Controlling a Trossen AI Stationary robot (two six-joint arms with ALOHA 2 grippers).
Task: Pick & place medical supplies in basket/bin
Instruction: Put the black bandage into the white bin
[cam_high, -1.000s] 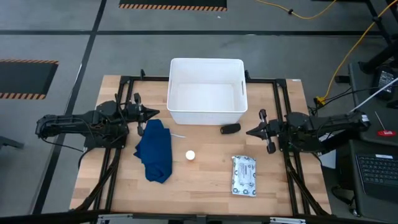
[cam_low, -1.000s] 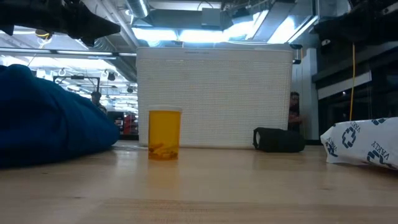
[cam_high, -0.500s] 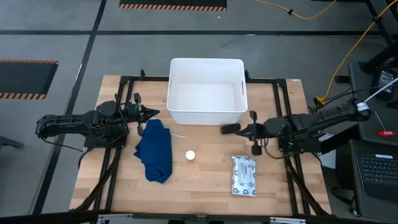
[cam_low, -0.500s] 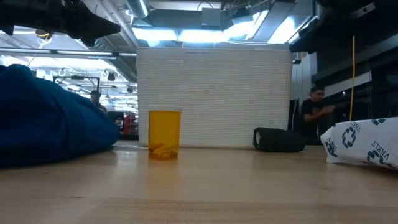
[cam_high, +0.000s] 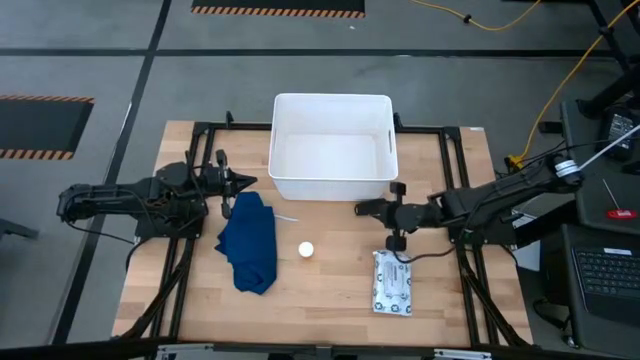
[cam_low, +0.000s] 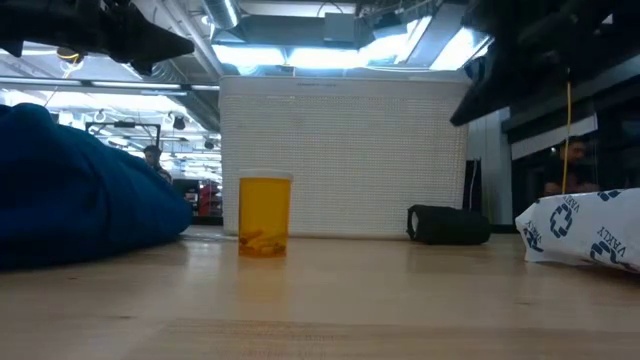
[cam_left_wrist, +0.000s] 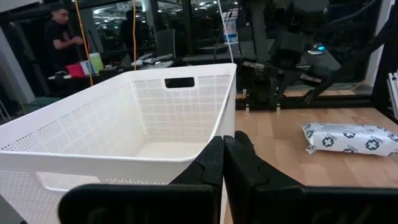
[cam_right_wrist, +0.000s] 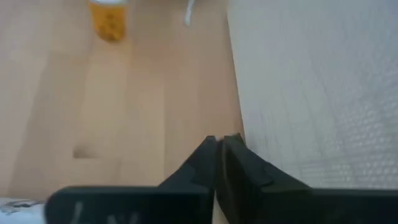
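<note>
My right jaws (cam_high: 383, 208), nearly clenched and empty, point at the black cylinder (cam_high: 368, 208) just ahead, its long axis in line with them.

No readable word, number or brand found in any view but low view. Flat white-grey printed packet (cam_high: 392, 282), lying on table right of orange bottle (cam_low: 265, 216), printed with repeated dark blue cross-like emblems and short letter strings; letters read VAKLY in low view, too small and blurred to be read in left wrist view (cam_left_wrist: 352, 137). Bottle shows no legible label.
</note>
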